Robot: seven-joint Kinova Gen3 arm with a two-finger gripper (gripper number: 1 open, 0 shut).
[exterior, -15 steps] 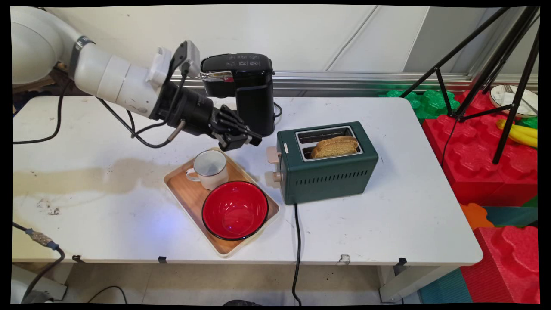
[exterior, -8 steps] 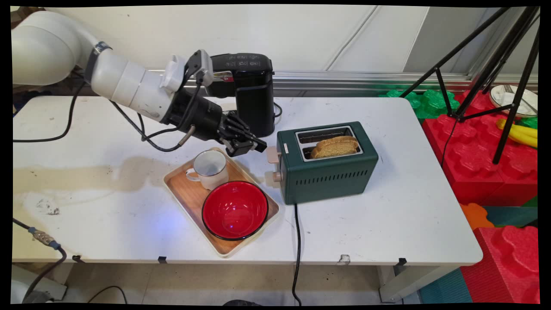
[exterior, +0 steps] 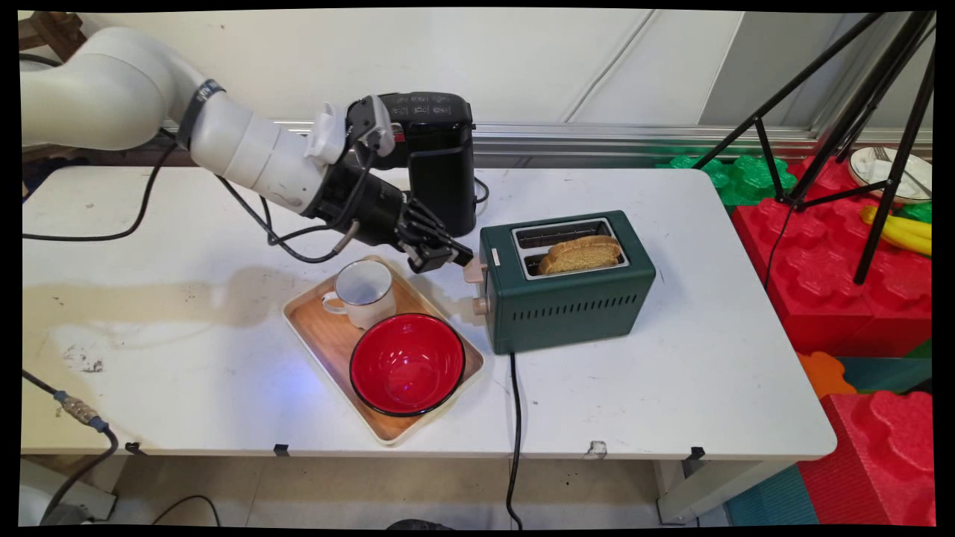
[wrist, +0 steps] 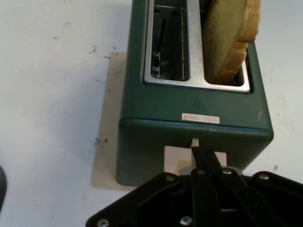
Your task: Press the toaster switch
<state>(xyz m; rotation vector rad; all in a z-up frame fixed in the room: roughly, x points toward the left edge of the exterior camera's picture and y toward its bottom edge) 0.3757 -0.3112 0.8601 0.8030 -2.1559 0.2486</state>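
At toaster [exterior: 567, 280] lever [wrist: 182, 158], closed hand [wrist: 201, 158] touches

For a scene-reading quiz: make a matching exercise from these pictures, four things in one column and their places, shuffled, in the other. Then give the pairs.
Things:
1. slice of brown toast
2. red round bowl
3. black two-finger gripper
4. black coffee machine

Places:
A. at the beige lever on the end of the green toaster
B. at the back of the white table, behind the arm
C. upright in a toaster slot
D. on the wooden tray, beside the white enamel mug

Pairs: 1-C, 2-D, 3-A, 4-B
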